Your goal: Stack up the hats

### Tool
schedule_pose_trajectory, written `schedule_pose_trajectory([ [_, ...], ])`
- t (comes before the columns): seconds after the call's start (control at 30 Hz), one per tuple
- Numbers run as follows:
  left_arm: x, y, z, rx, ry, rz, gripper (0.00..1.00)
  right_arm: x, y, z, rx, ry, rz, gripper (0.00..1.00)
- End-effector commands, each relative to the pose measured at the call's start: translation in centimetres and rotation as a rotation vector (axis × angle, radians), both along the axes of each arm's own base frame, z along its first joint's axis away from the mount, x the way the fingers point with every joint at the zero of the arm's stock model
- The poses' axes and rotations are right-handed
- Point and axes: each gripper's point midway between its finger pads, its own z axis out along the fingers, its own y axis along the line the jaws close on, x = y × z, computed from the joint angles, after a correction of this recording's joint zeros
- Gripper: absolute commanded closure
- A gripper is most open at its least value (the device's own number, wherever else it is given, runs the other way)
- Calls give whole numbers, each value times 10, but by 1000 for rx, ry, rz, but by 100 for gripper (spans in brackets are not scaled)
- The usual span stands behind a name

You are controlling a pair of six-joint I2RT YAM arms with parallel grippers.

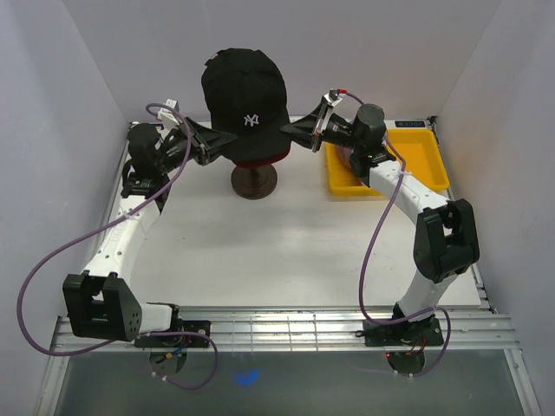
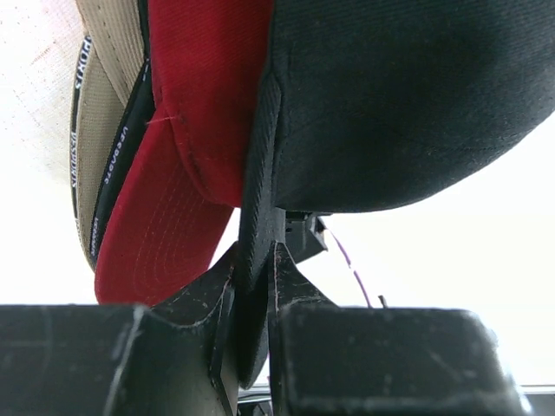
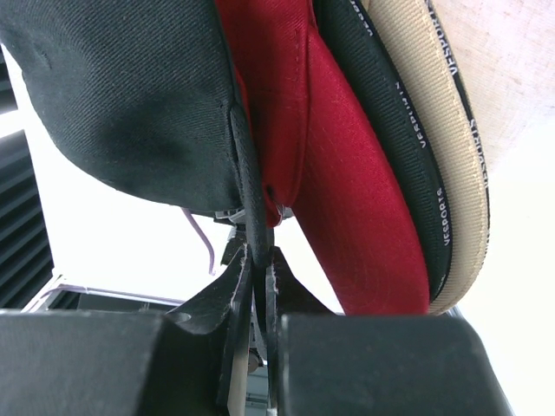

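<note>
The writing first. On the front of the black cap (image 1: 244,87) is a white "NY" logo (image 1: 251,120); this cap sits directly above the dark round stand (image 1: 253,179), on top of the pile. In my right wrist view a black band (image 3: 395,147) carries the word "VESPORTS" in white, printed more than one time along its length. The beige band (image 3: 438,130) just beside it has a dark tape with the same word. In the left wrist view the same tapes appear, but there the letters are too blurred for me to read with certainty.

Under the black cap, and also above the stand, is the red cap (image 2: 191,130). From the top only its red rim shows below the black one. The black and beige bands lie beneath the red cap (whether they belong to more caps, I cannot tell).

My left jaws are clenched on the edge of the black cap, on the left side of the stand. The stitched rim of the fabric goes down between the two fingers. My right jaws are clenched on the opposite edge of the same cap, on the right side of the stand, with the rim pinched thin.

To the right of the stand, on the white worktop (image 1: 286,243), is a yellow tray (image 1: 422,156). My right arm (image 1: 408,195) crosses over its left end and hides part of it. A purple cable (image 1: 52,251) makes a loop to the left of the stand.
</note>
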Motion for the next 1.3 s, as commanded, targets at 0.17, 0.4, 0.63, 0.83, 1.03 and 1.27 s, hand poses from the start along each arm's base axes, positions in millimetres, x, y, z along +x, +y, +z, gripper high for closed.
schedule_pose_trajectory([
  [0.17,-2,14,-39,118,146,5,53,48,-24,-45,-132,138,-178,92],
  [0.4,-4,16,-32,140,122,-3,45,50,-25,-50,-148,155,-191,92],
  [0.63,-5,16,-32,142,114,-13,45,52,-27,-50,-186,141,-206,80],
  [0.83,-6,15,-31,135,111,-20,45,51,-31,-50,-215,136,-227,62],
  [1.03,-6,15,-28,134,102,-24,45,51,-36,-46,-244,109,-242,54],
  [1.27,-8,15,-24,136,90,-31,45,51,-50,-22,-271,49,-298,53],
])
